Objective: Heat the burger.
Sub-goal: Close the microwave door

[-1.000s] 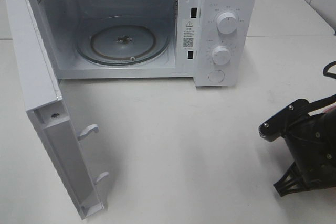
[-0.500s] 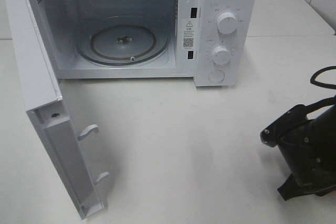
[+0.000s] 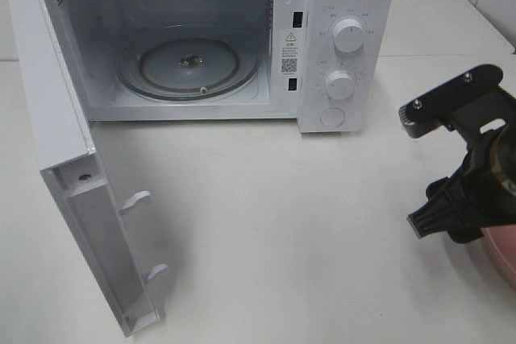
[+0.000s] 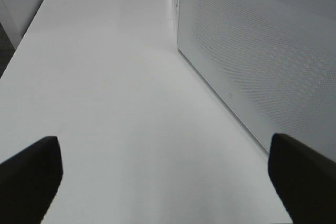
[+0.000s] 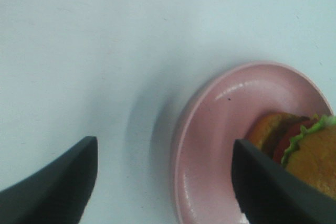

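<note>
Pink ceramic shows at the lower right edge of the exterior high view: the rim of a plate (image 3: 504,254) that was hidden a second ago, when the right arm sat lower and covered that corner. The right gripper (image 3: 451,219) has since risen toward the middle right of the frame and turned, uncovering the plate beneath it.

From the right wrist view, the plate (image 5: 220,129) lies in the lower right of the frame on the white surface (image 5: 105,40), and the burger (image 5: 302,150) sits on its far side, cut off by the frame edge: brown bun, green lettuce frill, a strip of red tomato. The right gripper (image 5: 165,179) has its fingers spread wide apart, one dark tip at lower left, the other overlapping the plate beside the burger. It holds nothing.

The microwave (image 3: 347,6) fills the upper part of the exterior view, its door (image 3: 56,151) swung fully out to the left and the glass turntable (image 3: 189,62) bare inside. So the oven looks ready, and the arm's shift probably means it has just let go of the plate and is pulling away.

The left gripper (image 4: 165,174) appears only in its own wrist view, fingers well apart at the two lower corners, beside the door's perforated panel and gripping nothing.
</note>
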You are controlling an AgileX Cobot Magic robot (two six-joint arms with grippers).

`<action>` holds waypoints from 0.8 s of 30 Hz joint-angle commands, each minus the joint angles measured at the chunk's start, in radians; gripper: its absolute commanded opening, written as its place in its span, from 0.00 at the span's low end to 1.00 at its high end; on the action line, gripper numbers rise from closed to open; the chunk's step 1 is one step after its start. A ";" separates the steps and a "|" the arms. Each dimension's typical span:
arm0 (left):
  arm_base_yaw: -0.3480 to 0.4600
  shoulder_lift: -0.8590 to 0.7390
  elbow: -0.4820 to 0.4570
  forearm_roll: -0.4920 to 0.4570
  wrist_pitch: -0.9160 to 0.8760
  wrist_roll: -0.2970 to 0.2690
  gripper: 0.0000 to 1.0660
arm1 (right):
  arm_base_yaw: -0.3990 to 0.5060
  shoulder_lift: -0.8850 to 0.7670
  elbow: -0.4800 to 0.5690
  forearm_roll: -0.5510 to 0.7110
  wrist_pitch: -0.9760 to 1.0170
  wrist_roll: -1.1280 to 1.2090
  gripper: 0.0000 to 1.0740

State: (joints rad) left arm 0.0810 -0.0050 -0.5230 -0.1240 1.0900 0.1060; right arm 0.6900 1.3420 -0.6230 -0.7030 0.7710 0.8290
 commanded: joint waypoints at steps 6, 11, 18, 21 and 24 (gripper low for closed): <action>0.001 -0.017 0.001 -0.003 -0.014 -0.003 0.94 | 0.000 -0.265 -0.111 0.347 0.117 -0.464 0.77; 0.001 -0.017 0.001 -0.003 -0.014 -0.003 0.94 | 0.000 -0.400 -0.142 0.431 0.218 -0.582 0.76; 0.001 -0.017 0.001 -0.003 -0.014 -0.003 0.94 | 0.000 -0.578 -0.142 0.436 0.315 -0.604 0.74; 0.001 -0.017 0.001 -0.003 -0.014 -0.003 0.94 | 0.000 -0.597 -0.142 0.436 0.329 -0.604 0.74; 0.001 -0.017 0.001 -0.003 -0.014 -0.003 0.94 | 0.000 -0.652 -0.142 0.436 0.362 -0.604 0.73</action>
State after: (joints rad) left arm 0.0810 -0.0050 -0.5230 -0.1240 1.0900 0.1060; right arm 0.6900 0.6980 -0.7600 -0.2680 1.1160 0.2350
